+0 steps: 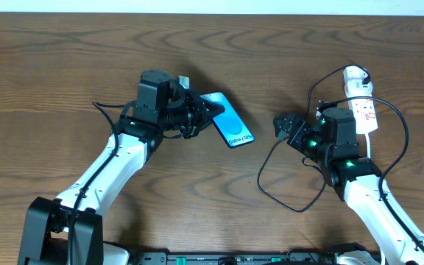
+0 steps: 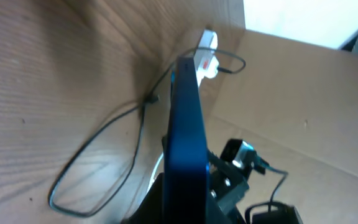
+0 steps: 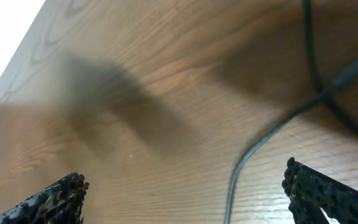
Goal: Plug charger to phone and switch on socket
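Observation:
My left gripper (image 1: 213,112) is shut on one end of the phone (image 1: 231,122), which is lifted and tilted, its blue screen and "Galaxy S25" text facing up. In the left wrist view the phone (image 2: 188,124) shows edge-on between the jaws (image 2: 185,208). The charger (image 1: 260,179) loops black over the table from the socket (image 1: 363,103) toward my right gripper (image 1: 280,126). That gripper (image 3: 185,199) is open well above the wood. The cable (image 3: 244,168) passes between its fingers and the plug tip (image 3: 352,73) lies ahead to the right, not gripped.
The white socket strip (image 2: 207,53) lies at the table's far right with a white cord beside my right arm. The cable loop (image 2: 104,168) spreads across the wood between the two arms. A pale wall edges the table's far side.

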{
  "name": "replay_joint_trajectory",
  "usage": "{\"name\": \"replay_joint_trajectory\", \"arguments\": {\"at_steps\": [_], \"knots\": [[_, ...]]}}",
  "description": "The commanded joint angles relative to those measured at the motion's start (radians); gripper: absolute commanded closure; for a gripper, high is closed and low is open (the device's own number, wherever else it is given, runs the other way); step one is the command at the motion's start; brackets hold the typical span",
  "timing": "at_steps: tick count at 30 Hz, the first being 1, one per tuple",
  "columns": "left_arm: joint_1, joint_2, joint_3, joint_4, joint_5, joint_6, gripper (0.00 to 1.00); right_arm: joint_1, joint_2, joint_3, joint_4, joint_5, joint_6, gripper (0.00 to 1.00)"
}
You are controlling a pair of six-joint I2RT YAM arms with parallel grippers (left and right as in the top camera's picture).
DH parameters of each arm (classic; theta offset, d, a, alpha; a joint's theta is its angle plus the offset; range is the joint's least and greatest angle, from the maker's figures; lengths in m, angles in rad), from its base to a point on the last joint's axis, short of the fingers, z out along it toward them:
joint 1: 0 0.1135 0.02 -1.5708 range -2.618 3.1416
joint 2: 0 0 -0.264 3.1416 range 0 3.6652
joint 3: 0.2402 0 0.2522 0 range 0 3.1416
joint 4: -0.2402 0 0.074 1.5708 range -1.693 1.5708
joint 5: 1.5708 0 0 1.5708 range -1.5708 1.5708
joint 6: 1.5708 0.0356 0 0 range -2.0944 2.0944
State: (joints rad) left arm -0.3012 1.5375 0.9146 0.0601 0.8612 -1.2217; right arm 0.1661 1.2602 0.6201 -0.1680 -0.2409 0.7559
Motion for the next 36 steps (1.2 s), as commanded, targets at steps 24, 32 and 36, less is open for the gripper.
{"name": "replay_joint_trajectory", "arguments": {"at_steps": [24,32,36], "knots": [[-0.004,0.001,0.006,0.008,0.063,0.13,0.93,-0.017,0.244,0.005,-0.006,0.168,0.49,0.23],[-0.004,0.001,0.006,0.008,0.07,0.13,0.93,-0.017,0.383,0.005,0.093,0.16,0.49,0.36],[-0.004,0.001,0.006,0.008,0.07,0.13,0.93,-0.017,0.444,0.005,0.133,0.16,0.49,0.51]]}}
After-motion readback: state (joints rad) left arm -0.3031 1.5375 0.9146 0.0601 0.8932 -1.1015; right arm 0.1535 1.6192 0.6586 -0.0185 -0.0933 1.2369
